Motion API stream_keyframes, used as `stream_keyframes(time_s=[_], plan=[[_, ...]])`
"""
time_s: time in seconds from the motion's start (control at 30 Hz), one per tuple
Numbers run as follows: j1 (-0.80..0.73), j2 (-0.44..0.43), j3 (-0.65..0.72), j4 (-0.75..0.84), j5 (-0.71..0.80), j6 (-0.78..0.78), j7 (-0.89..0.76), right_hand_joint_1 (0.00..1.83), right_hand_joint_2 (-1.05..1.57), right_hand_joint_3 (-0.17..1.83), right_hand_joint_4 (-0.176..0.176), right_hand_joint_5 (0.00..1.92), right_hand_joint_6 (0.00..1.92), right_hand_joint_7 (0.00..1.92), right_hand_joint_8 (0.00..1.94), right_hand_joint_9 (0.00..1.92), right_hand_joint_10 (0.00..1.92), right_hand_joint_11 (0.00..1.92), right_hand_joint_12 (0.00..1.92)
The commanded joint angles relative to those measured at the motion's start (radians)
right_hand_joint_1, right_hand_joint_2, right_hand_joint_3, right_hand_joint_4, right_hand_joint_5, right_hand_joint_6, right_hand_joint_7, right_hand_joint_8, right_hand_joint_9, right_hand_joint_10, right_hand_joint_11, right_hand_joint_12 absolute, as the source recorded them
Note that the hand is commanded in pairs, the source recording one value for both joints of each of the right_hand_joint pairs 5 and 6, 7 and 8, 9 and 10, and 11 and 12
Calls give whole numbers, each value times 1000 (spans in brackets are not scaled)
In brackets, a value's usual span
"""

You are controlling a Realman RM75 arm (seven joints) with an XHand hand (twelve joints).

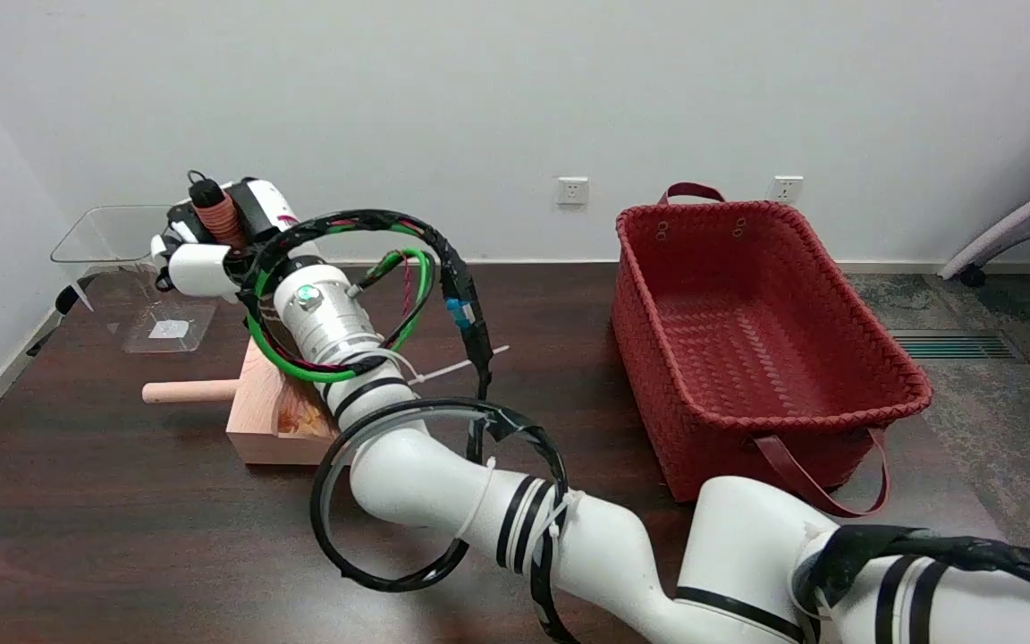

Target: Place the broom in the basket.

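Robot hand at 10 o'clock, grip unclear, above broom w/ wood block; red basket at 3 on desk.

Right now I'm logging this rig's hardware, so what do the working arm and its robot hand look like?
The white right arm has rounded segments ringed by black bands, plus a silver metal collar near the wrist. Black sheathed cables loop around it, joined by a green cable and white zip ties. The black-and-white robot hand has a ribbed reddish-brown part.

Right arm stretches far left; robot hand raised (fingers' state unclear).
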Motion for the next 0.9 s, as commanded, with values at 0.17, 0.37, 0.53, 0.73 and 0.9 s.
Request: stream_keyframes(time_s=[0.17,0.37,0.53,0.73,0.9], plan=[[23,21,58,-128,-70,1,-355,1332,930,865,0,1920,1920,1920,1920,1920,1920,1920,1920],[15,80,64,-206,-68,6,-413,1343,926,867,0,1920,1920,1920,1920,1920,1920,1920,1920],[15,143,80,-275,-65,-5,-459,1348,912,881,0,1920,1920,1920,1920,1920,1920,1920,1920],[9,245,112,-387,-57,-58,-493,1352,927,872,0,1920,1920,1920,1920,1920,1920,1920,1920],[-11,314,161,-467,-57,-87,-521,1362,959,843,0,1920,1920,1920,1920,1920,1920,1920,1920]])
